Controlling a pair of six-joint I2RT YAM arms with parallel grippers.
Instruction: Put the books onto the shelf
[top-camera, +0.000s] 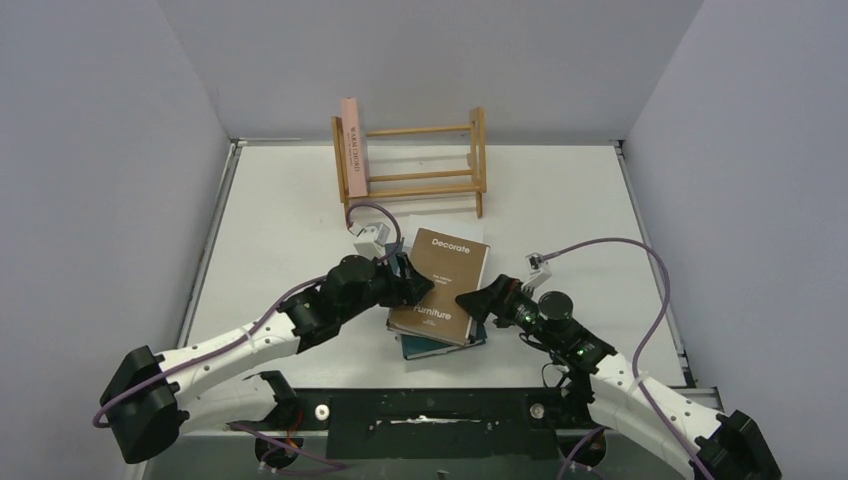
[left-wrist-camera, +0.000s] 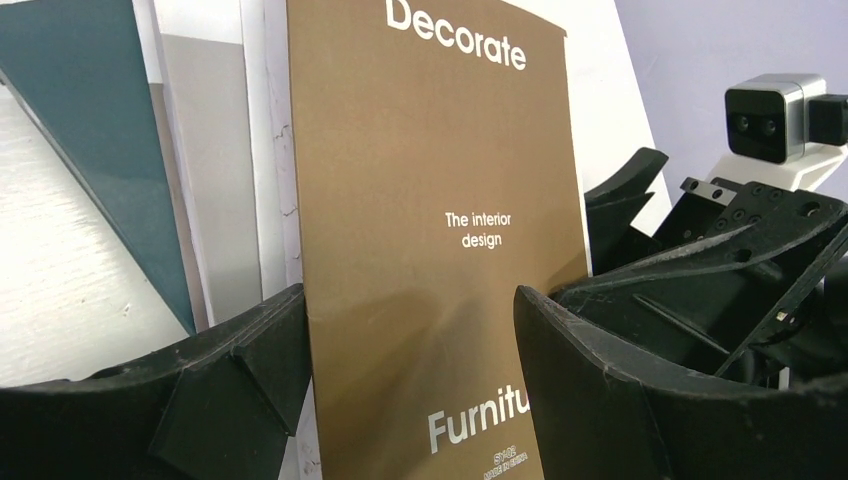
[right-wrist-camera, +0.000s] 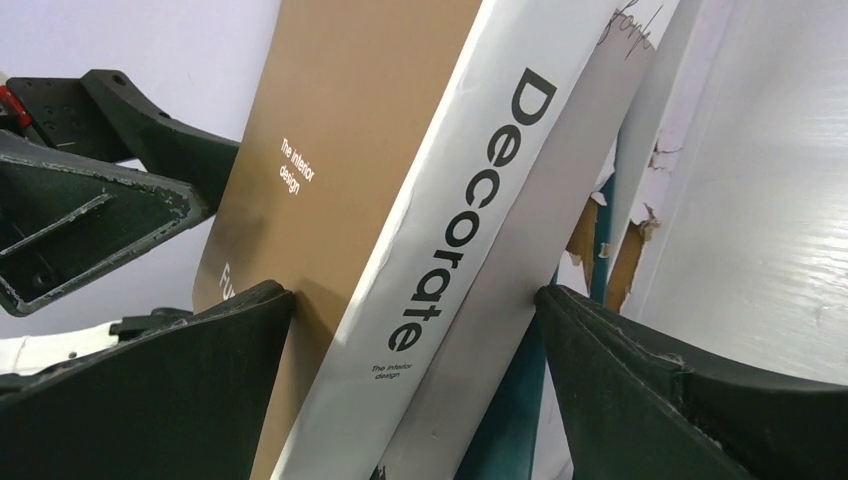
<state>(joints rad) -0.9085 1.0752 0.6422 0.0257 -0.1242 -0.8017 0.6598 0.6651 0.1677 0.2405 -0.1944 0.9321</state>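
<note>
Pickup of brown hardcover "Decorate" book (top-camera: 445, 275), atop stack (top-camera: 440, 348) on white surface (top-camera: 280, 220). Left jaw part shut on book, right jaw released, flanking it; right contact possibly nil. Next: clench, lift, stand in light-wood slatted shelf (top-camera: 420, 178) beside pink book (top-camera: 353, 150).

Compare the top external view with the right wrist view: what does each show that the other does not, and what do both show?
Only the top external view shows the shelf at the far side of the table, with the pink book upright at its left end. Only the right wrist view shows the white spine of the Decorate book, printed with its title, and torn paper edges beside it. Both show the book's brown cover, the open right tool at it, and the left tool opposite.
</note>
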